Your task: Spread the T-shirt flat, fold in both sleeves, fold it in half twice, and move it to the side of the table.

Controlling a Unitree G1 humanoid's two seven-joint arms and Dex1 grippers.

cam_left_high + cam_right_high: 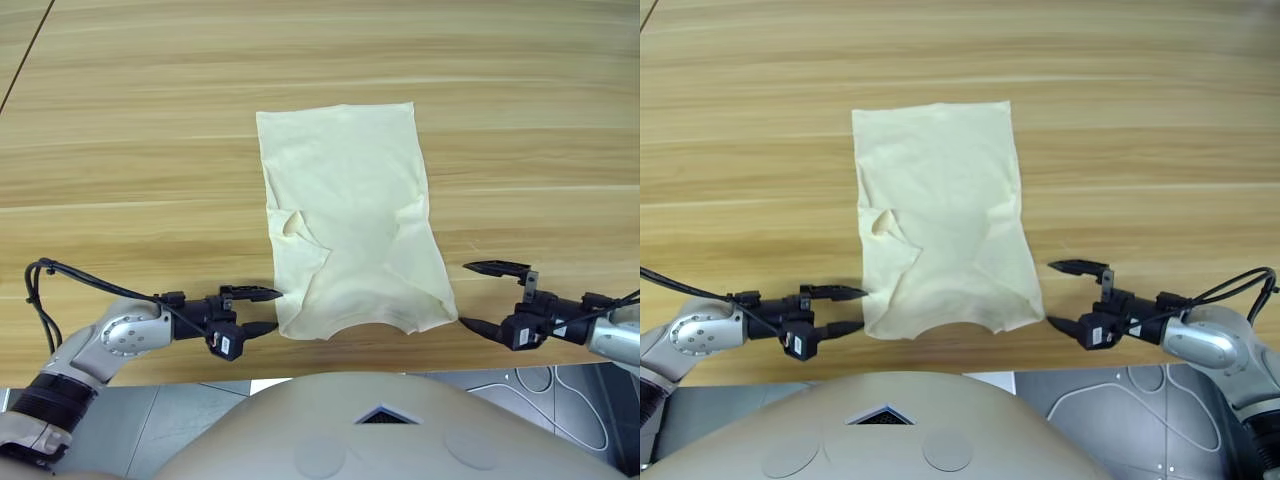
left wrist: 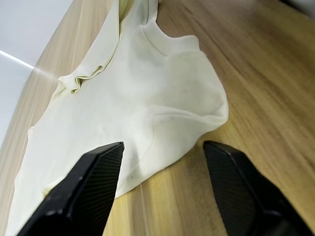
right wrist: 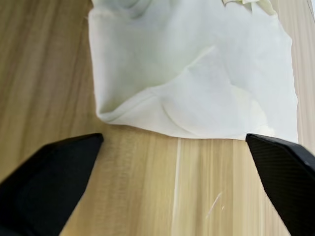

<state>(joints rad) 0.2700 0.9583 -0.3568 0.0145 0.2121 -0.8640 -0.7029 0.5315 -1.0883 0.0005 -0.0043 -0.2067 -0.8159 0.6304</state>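
The pale yellow T-shirt (image 1: 350, 220) lies on the wooden table (image 1: 130, 130) as a long narrow shape, both sleeves folded in over the body, its collar end nearest me. My left gripper (image 1: 268, 310) is open, low at the shirt's near left corner (image 2: 197, 123), fingertips just short of the cloth. My right gripper (image 1: 476, 296) is open wide beside the near right corner (image 3: 106, 115), a little apart from the fabric. Neither holds anything.
Bare wood surrounds the shirt on the left, right and far sides. The table's front edge (image 1: 200, 385) runs just behind both grippers, with grey floor below it.
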